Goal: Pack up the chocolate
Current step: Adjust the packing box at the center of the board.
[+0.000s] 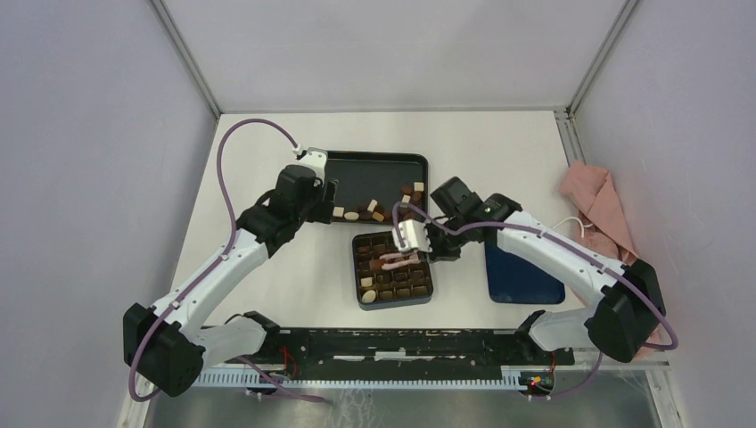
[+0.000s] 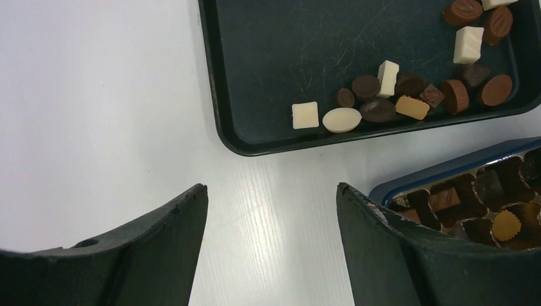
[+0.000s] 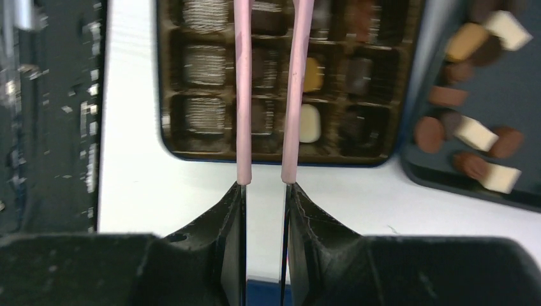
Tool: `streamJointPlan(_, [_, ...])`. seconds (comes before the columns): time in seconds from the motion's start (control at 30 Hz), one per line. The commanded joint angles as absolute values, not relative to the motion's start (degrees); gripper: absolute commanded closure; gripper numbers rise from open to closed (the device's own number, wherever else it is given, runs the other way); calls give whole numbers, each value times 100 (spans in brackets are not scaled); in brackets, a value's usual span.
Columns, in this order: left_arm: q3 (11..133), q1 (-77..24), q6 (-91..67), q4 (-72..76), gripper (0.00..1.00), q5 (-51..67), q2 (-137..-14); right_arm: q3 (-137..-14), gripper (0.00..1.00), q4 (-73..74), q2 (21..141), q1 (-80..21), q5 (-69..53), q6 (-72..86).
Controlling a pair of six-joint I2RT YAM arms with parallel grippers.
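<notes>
My right gripper (image 3: 265,185) has its jaws drawn narrow on the pink tweezers (image 3: 242,95), one leg against each finger. The two legs reach out over the box (image 1: 393,270), across its rows of square cells. Their tips run out of my wrist view, so I cannot tell whether they pinch anything.

My left gripper (image 2: 271,188) hangs with jaws wide and nothing between them, above bare table (image 2: 96,95) off the box's far left corner.

Most of the chocolate (image 2: 383,102) lies loose on the tray (image 1: 374,165) just beyond the box, with a strip of table between the two. There are cream squares, a cream oval, and mid brown and dark rounds, bunched along the tray edge nearest the box. Inside the box some cells hold pieces: a cream one and a tan one in neighbouring cells, dark ones in others.

A blue lid (image 1: 524,276) lies flat just right of the box, and a pink cloth (image 1: 599,209) lies further right.
</notes>
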State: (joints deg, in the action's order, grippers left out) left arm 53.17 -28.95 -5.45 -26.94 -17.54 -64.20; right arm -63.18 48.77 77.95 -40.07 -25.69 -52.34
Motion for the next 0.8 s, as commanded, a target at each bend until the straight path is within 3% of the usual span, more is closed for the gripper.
streamJointPlan(0.0, [5350, -2867, -306, -2551, 20, -1782, -6441, -5815, 95, 4746, 7373, -4383, -2423, -5238])
streamJointPlan(0.77, [5348, -2870, -330, -2558, 20, -1631, -6451, -5736, 89, 4883, 7589, -4941, -1919, -5232])
